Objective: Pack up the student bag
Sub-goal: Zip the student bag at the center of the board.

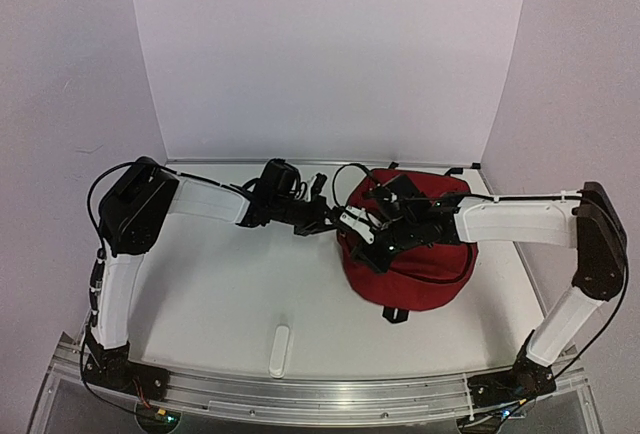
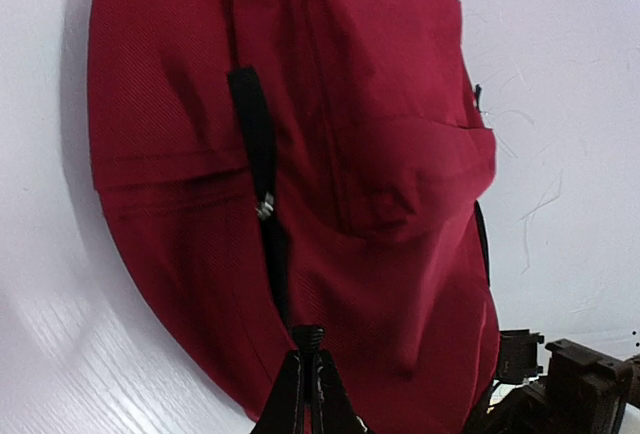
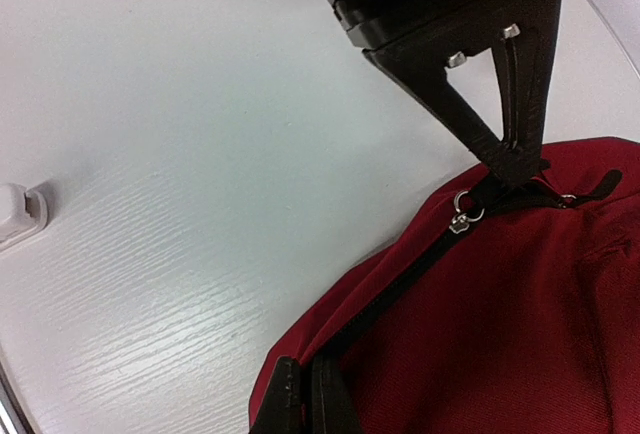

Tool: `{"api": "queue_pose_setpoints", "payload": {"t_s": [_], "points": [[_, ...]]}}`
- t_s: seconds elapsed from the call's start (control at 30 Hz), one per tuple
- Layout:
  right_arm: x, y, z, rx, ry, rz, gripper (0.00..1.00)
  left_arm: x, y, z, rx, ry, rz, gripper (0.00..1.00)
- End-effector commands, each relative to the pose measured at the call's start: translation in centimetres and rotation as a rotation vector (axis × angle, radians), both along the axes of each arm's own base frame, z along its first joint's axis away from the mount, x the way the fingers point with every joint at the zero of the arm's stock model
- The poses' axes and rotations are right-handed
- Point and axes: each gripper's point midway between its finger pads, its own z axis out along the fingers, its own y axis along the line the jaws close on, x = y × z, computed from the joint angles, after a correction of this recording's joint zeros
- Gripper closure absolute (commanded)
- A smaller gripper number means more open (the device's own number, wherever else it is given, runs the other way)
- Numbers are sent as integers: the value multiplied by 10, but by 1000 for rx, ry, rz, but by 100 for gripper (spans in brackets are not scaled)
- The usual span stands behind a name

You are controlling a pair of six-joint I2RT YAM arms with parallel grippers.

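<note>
Top external view has the student bag (image 1: pixel 418 276) lying on the white table (image 1: pixel 230 284) as a dark red mound, with both arms meeting at its left edge. A black zipper (image 3: pixel 395 289) runs along that edge, with a silver slider (image 3: pixel 462 218) on it.

The left gripper (image 2: pixel 308 359) reaches the bag from the left. Its fingers are pressed together, nipping the black zipper pull (image 3: pixel 492 188) that hangs from the slider. A second black pull tab (image 2: pixel 250 124) lies farther along the bag, past a small metal ring (image 2: pixel 265 206).

The right gripper (image 3: pixel 305 394) comes across the bag from its right side. Its fingers are closed tight on the bag's fabric rim, just where the zipper track meets them, a little way along the zipper from the left gripper's tips.

Well apart from the bag, toward the arm bases and to its left, a small white oblong (image 1: pixel 280 351) lies flat on the table.
</note>
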Motion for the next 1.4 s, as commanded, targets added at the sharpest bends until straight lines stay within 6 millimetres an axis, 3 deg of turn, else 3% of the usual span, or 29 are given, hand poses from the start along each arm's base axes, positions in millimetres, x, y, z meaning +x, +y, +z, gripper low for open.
{"api": "queue_pose_setpoints", "payload": {"t_s": [0.0, 0.3, 0.43, 0.53, 0.67, 0.7, 0.77, 0.83, 0.93, 1.03, 1.13, 1.2, 1.23, 1.3, 1.37], "points": [[-48, -2, -4, 19, 133, 142, 100, 38, 7, 0, 28, -58, 72, 100], [-73, -1, -10, 43, 234, 217, 100, 82, 9, -18, 25, -48, 118, 100], [-77, 3, -7, 61, 255, 235, 100, 99, 13, -15, 5, -68, 135, 100], [-74, 8, -5, 67, 261, 233, 100, 110, 16, -10, -15, -77, 138, 100], [-54, 28, 5, 98, 248, 198, 100, 114, 20, 3, -29, -85, 124, 99], [-44, 37, 9, 113, 232, 182, 100, 112, 22, 9, -27, -90, 122, 95], [-25, 53, 12, 132, 215, 147, 100, 107, 31, 22, -19, -98, 123, 74], [-4, 72, 13, 146, 199, 117, 100, 102, 49, 32, 5, -94, 162, 55], [25, 98, 21, 184, 168, 74, 100, 97, 92, 39, 58, -86, 273, 36], [58, 125, 41, 242, 114, 22, 100, 100, 150, 31, 112, -48, 417, 27], [85, 139, 68, 304, 70, -30, 100, 89, 178, 25, 115, -9, 465, 23], [103, 132, 92, 352, 55, -73, 89, 78, 180, 24, 111, 4, 449, 20], [112, 123, 105, 376, 50, -93, 74, 70, 176, 23, 101, 14, 432, 19], [130, 93, 129, 420, 49, -140, 43, 53, 164, 26, 84, 6, 390, 19], [148, 54, 143, 435, 37, -203, 24, 32, 144, 28, 104, -22, 338, 19]]}}
